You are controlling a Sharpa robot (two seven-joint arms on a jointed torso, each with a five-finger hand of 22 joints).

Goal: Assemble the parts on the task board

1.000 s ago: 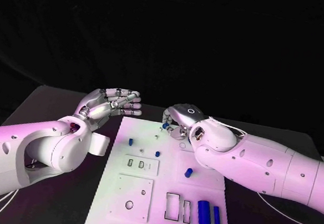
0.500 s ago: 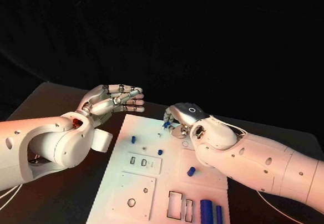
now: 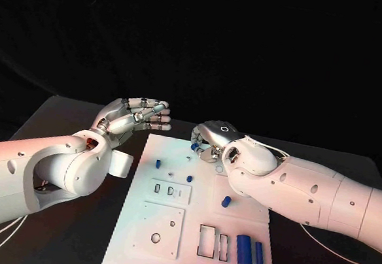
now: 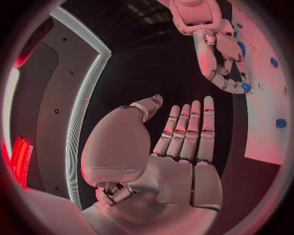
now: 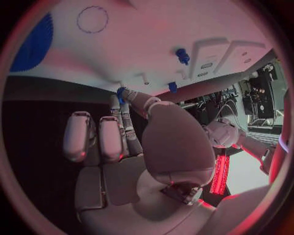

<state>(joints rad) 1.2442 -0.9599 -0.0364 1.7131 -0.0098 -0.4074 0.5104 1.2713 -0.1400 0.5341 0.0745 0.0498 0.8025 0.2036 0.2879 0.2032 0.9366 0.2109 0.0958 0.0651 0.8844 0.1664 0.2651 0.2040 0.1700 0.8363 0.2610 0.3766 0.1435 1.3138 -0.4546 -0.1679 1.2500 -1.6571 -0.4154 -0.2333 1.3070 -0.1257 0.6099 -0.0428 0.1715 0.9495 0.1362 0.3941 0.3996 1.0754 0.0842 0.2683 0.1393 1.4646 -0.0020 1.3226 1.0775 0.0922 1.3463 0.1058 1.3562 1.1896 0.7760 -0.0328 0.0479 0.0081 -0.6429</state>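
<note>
The white task board [image 3: 200, 220] lies in the middle of the black table. At its far edge my right hand [image 3: 213, 141] pinches a small blue part [image 3: 195, 146] between thumb and fingertip, just above the board. The right wrist view shows that part [image 5: 122, 91] at the fingertips of the right hand [image 5: 129, 142], and the left wrist view shows it [image 4: 245, 87] too. My left hand [image 3: 137, 116] hovers off the board's far left corner, fingers straight and apart, holding nothing; its fingertips point toward the right hand [image 4: 217, 54].
A blue peg [image 3: 159, 164] stands near the board's far left and a smaller one [image 3: 188, 178] beside it. Another blue piece [image 3: 226, 201] lies mid-board. Two longer blue bars [image 3: 242, 249] [image 3: 258, 254] lie at the near right, next to rectangular slots [image 3: 206, 241].
</note>
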